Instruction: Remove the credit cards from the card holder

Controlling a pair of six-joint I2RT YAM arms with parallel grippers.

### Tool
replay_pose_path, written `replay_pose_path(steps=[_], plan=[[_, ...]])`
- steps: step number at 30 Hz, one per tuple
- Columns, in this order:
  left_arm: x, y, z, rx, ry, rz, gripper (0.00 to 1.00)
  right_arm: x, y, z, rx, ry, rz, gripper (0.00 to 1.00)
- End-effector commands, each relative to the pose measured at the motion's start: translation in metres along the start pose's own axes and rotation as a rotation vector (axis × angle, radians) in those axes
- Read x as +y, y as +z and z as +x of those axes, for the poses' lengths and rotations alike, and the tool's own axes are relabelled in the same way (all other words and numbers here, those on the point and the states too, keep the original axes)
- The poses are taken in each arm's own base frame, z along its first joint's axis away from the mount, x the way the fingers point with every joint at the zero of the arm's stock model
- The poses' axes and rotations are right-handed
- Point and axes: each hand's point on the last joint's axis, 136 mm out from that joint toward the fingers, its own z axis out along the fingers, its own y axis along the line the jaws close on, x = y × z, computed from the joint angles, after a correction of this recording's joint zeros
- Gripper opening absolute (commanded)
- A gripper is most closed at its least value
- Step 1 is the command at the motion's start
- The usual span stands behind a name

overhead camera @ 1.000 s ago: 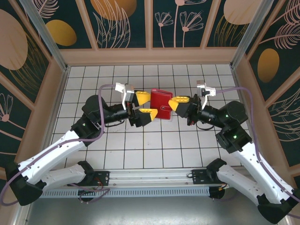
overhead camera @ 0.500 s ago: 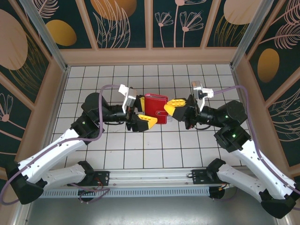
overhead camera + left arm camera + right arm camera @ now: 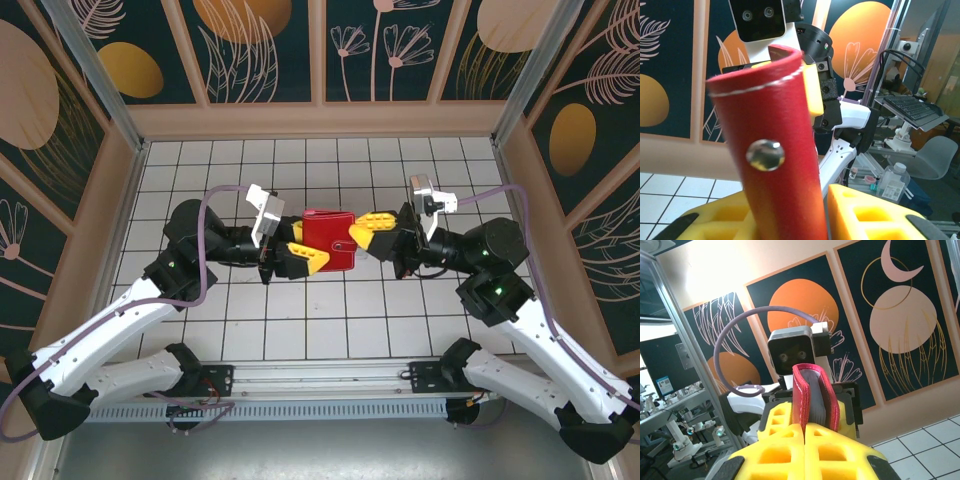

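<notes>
The card holder (image 3: 328,240), a red folding wallet, hangs above the middle of the tiled table between my two grippers. My left gripper (image 3: 304,245) has its yellow fingers closed on the wallet's left edge. In the left wrist view the wallet (image 3: 770,150) stands upright between my fingers (image 3: 865,210), its metal snap (image 3: 765,154) facing the camera. My right gripper (image 3: 358,230) is shut on one red leaf at the right edge. In the right wrist view the wallet (image 3: 812,395) gapes slightly above the gripper (image 3: 805,427), showing grey lining. The credit cards are hidden inside.
White tiled table (image 3: 300,320) lies below, boxed in by a tan rim and patterned walls (image 3: 320,120) at the back and both sides. Both arms stretch inward from their bases at the near edge, wrists facing each other.
My left gripper's fingers went from wide apart to closed around the wallet's left edge. The wallet and my right gripper shifted a little left and toward the near edge.
</notes>
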Motion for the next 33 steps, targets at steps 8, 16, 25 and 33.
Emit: replay_pose_path(steps=[8, 16, 25, 33], plan=[[0.026, -0.006, -0.007, 0.001, 0.069, -0.186, 0.09, -0.050, -0.011, 0.000, -0.013, -0.028, 0.308, 0.16], [0.108, -0.033, 0.013, 0.022, -0.013, -0.644, 0.02, -0.114, -0.029, 0.028, 0.037, 0.074, 0.621, 0.44], [0.146, -0.036, 0.037, 0.099, -0.074, -0.784, 0.00, -0.134, -0.005, 0.058, 0.107, 0.248, 0.585, 0.65], [0.148, -0.029, 0.048, 0.140, -0.078, -0.748, 0.00, -0.169, -0.009, 0.068, 0.074, 0.356, 0.739, 0.69]])
